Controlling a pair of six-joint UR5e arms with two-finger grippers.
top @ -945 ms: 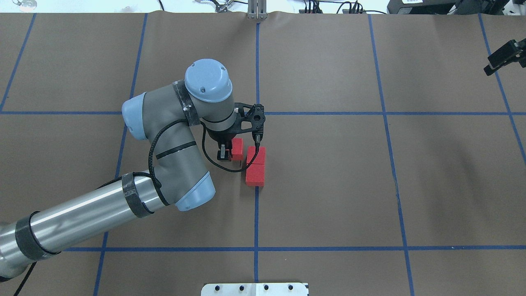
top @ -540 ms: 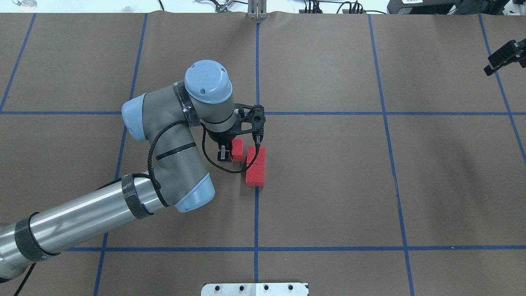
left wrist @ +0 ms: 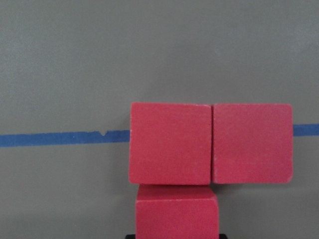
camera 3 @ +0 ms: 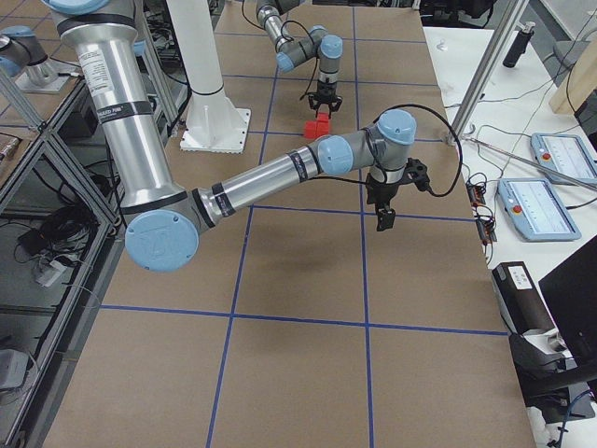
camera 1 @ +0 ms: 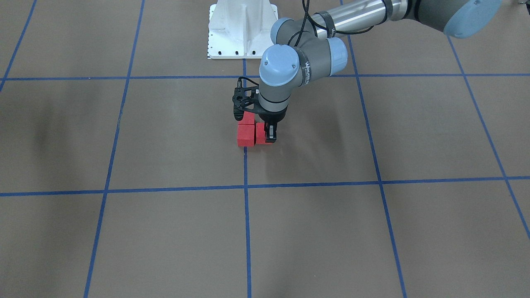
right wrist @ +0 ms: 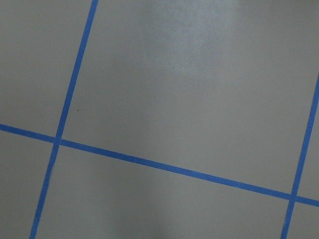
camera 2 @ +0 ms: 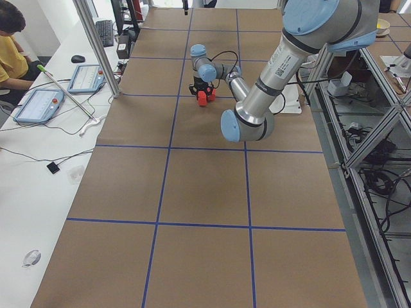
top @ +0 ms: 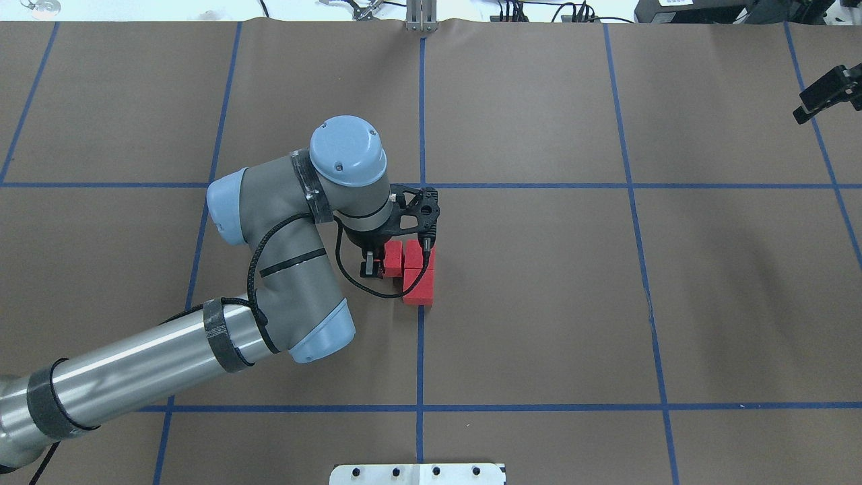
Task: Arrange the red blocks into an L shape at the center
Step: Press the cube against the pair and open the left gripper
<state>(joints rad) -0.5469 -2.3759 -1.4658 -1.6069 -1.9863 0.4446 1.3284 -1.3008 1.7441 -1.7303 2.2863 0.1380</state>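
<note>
Two red blocks (top: 419, 291) lie end to end on the blue tape line at the center (top: 448, 269). A third red block (top: 392, 259) sits against the side of the farther one, so the three make an L in the left wrist view: corner block (left wrist: 170, 144), its neighbour (left wrist: 251, 143), third block (left wrist: 177, 211). My left gripper (top: 378, 263) stands upright over that third block and is shut on it; one finger (camera 1: 270, 134) shows beside the block (camera 1: 261, 133). My right gripper (top: 827, 94) hangs at the far right edge; I cannot tell whether it is open or shut.
A white metal base plate (top: 417, 473) sits at the table's near edge behind the blocks. The left arm's elbow (top: 296, 269) hangs over the table left of the blocks. A person (camera 2: 9, 38) sits at a side desk with tablets (camera 2: 38, 106).
My left gripper shifted toward the robot and slightly right with the third red block, bringing it against the side of the two blocks on the tape. The right gripper stayed put.
</note>
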